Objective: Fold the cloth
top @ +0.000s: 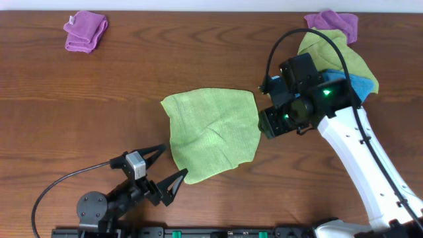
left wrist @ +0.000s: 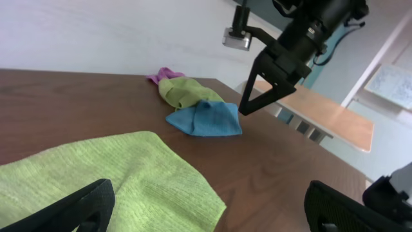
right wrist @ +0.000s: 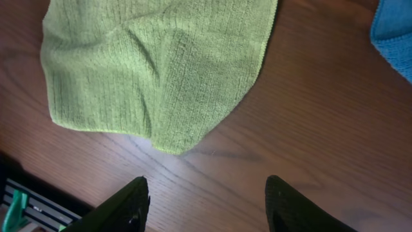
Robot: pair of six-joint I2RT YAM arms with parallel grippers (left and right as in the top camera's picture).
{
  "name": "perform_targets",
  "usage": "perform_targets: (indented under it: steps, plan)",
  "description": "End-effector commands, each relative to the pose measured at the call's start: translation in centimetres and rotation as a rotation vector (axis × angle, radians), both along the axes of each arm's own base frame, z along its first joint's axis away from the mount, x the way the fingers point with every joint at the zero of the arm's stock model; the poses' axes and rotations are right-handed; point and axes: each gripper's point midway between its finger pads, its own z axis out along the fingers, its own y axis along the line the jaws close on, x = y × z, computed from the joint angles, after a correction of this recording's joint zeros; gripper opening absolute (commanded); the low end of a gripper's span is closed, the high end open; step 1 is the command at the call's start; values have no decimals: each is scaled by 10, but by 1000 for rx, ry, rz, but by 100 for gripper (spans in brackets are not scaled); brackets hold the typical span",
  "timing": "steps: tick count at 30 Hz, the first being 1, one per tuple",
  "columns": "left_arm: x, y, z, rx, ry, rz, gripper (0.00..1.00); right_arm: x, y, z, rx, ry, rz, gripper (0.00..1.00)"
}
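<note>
A light green cloth (top: 211, 132) lies spread flat and a little wrinkled at the middle of the wooden table. My left gripper (top: 165, 170) is open and empty at the cloth's near left corner; in the left wrist view the cloth (left wrist: 116, 180) reaches between its fingers (left wrist: 212, 219). My right gripper (top: 264, 109) is open and empty, hovering just past the cloth's right edge; it also shows in the left wrist view (left wrist: 267, 87). In the right wrist view the cloth (right wrist: 154, 64) lies ahead of the open fingers (right wrist: 206, 206), which are over bare wood.
A folded purple cloth (top: 86, 31) lies at the far left. At the far right is a pile of a purple cloth (top: 334, 23), a green cloth (top: 337, 56) and a blue cloth (top: 360, 84), partly under my right arm. The blue one (left wrist: 206, 119) shows in the left wrist view.
</note>
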Motion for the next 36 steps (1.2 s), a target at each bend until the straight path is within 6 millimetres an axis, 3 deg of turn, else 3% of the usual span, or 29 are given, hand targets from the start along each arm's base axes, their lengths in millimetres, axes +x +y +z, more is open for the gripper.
perform_targets:
  steps: [1, 7, 12, 16, 23, 28, 31, 34, 36]
  plan:
    - [8, 7, 3, -62, 59, 61, 95, 2, 1, 3, 16, -9, 16, 60]
    - [50, 42, -26, -51, 201, 342, 96, 14, 4, 7, 26, -66, 43, 61]
    - [77, 38, -34, 90, 270, 332, 96, 38, -5, 13, 46, -146, 4, 63]
    - [115, 36, -34, 257, 340, 307, 96, 56, -15, 19, 59, -209, -38, 63]
    - [177, 15, -58, 453, 494, 229, 97, 79, -23, 19, 76, -258, -70, 61]
    - [220, -5, -66, 567, 552, 237, 96, 99, -11, -13, 198, -188, -23, 60]
    - [233, -13, -73, 535, 598, 228, 96, 110, -7, -37, 280, -128, -28, 59]
    - [236, -12, -96, 539, 667, 229, 100, 117, -9, -53, 327, -89, -45, 57]
    - [234, -10, -108, 544, 706, 230, 85, 120, -14, -58, 325, -85, -59, 57]
